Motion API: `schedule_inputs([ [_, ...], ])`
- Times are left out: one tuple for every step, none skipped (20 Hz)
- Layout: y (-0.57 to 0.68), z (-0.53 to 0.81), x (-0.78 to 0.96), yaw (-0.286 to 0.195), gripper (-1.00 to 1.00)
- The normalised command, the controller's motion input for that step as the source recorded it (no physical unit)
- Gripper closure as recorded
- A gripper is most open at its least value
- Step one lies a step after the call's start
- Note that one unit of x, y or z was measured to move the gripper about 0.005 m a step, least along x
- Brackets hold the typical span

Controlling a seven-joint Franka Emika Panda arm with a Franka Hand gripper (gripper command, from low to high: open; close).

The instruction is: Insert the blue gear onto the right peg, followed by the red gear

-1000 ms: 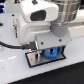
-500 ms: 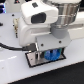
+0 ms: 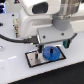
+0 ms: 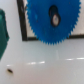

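The blue gear (image 3: pixel 50 53) lies flat on the right part of the grey plate (image 3: pixel 34 59) with its black border. In the wrist view the blue gear (image 4: pixel 52 20) takes up the upper part of the frame, and a dark peg tip (image 4: pixel 55 19) shows inside its centre hole. My gripper (image 3: pixel 52 46) hangs just above it, open. One dark finger (image 3: pixel 40 48) is on the exterior view's left of the gear and the other is on its right, neither touching it. The red gear is out of view. One finger shows at the left edge of the wrist view.
The plate's black border (image 4: pixel 22 25) runs beside the gear on the white table (image 4: pixel 50 62). A dark green finger (image 4: pixel 2 35) sits at the edge of the wrist view, and a small dark speck (image 4: pixel 9 71) lies on the table. A black cable (image 3: pixel 15 39) runs along the arm.
The blue gear keeps its place on the plate. The arm has shifted only slightly above it, with the fingers first closed on the gear and now apart.
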Motion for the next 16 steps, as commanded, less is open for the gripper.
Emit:
schedule_inputs([
  [0.21, 0.28, -0.53, 0.000, -1.00],
  [0.25, 0.26, -0.60, 0.000, -1.00],
  [0.13, 0.13, -0.68, 0.000, -1.00],
  [0.12, 0.12, -0.69, 0.000, -1.00],
  [0.11, 0.10, -0.72, 0.000, -1.00],
  [0.10, 0.07, -0.74, 0.000, -1.00],
  [0.10, 0.03, -0.75, 0.000, -1.00],
  [0.10, 0.01, -0.77, 0.000, -1.00],
  [0.10, -0.01, -0.76, 0.000, -1.00],
  [0.10, 0.00, -0.78, 0.000, -1.00],
  [0.07, 0.00, -0.80, 0.000, -1.00],
  [0.06, -0.01, -0.79, 0.000, -1.00],
  [0.00, -0.12, -0.78, 0.000, -1.00],
  [0.01, -0.12, -0.78, 0.000, -1.00],
  [0.01, -0.13, -0.74, 0.000, -1.00],
  [0.03, -0.09, -0.73, 0.000, -1.00],
])
